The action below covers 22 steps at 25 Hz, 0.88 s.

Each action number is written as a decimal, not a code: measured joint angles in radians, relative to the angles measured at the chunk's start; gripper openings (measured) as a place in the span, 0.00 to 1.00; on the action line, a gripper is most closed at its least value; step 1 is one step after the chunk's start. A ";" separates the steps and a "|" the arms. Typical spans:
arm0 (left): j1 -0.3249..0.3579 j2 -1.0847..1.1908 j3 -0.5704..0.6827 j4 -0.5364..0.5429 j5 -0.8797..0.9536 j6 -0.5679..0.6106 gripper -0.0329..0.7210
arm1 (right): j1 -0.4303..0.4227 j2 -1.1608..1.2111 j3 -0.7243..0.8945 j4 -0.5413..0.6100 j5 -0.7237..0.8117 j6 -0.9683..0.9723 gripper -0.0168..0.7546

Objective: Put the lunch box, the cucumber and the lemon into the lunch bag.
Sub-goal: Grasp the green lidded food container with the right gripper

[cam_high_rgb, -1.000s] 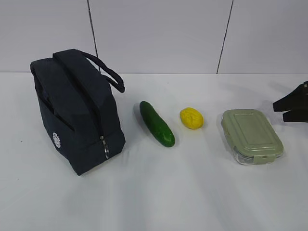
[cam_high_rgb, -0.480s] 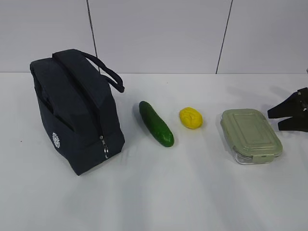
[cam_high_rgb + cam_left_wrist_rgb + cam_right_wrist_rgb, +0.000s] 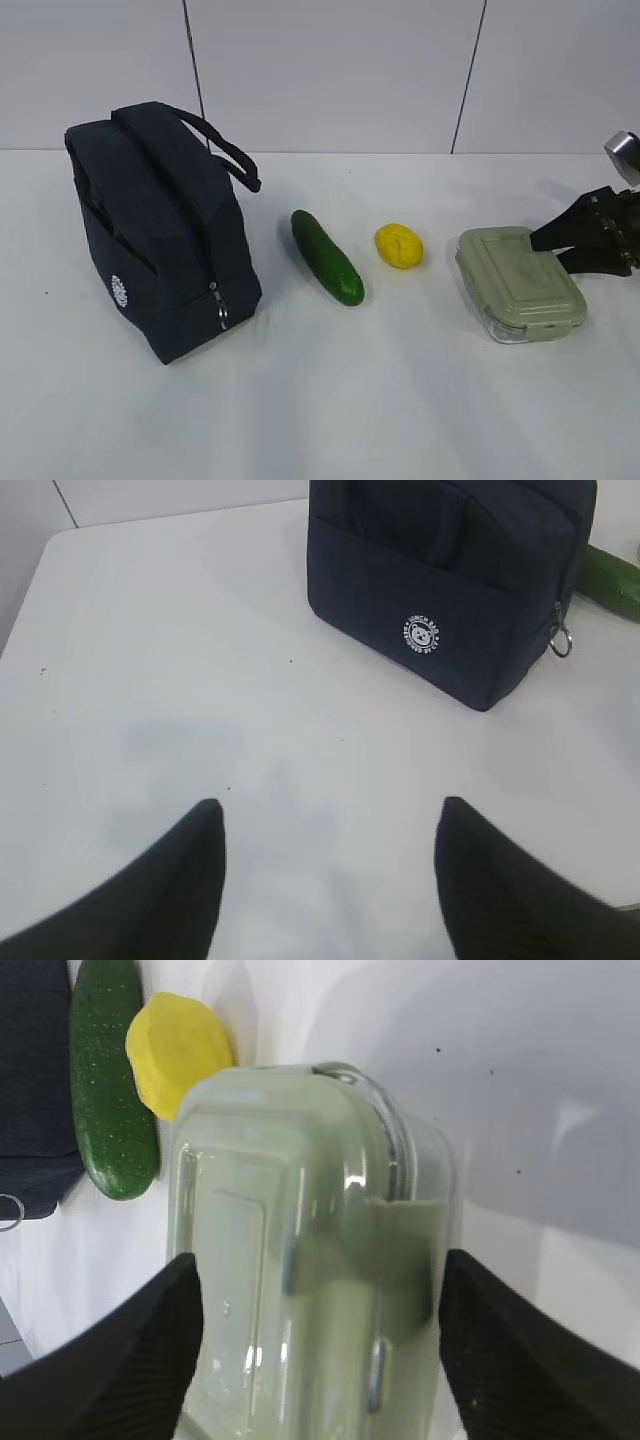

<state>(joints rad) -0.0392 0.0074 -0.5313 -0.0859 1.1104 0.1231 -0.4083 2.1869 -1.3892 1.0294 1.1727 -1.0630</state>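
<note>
Lunch box between spread right jaws, ungripped | left jaws apart, empty, near lunch bag

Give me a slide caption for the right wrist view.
Open right gripper straddling the lunch box, cucumber and lemon beyond.

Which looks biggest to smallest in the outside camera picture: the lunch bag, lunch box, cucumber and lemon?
1. lunch bag
2. lunch box
3. cucumber, about as long as the box but thinner
4. lemon
</note>
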 joint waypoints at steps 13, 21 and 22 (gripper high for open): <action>0.000 0.000 0.000 0.000 0.000 0.000 0.66 | 0.002 0.050 0.000 0.005 0.000 -0.021 0.76; 0.000 0.000 0.000 0.000 0.000 0.000 0.66 | 0.005 0.063 0.000 0.032 0.004 -0.033 0.74; 0.000 0.000 0.000 0.000 0.000 0.000 0.66 | 0.005 0.063 0.000 0.033 0.005 -0.033 0.73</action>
<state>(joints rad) -0.0392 0.0074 -0.5313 -0.0859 1.1104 0.1231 -0.4028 2.2502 -1.3892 1.0627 1.1777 -1.0964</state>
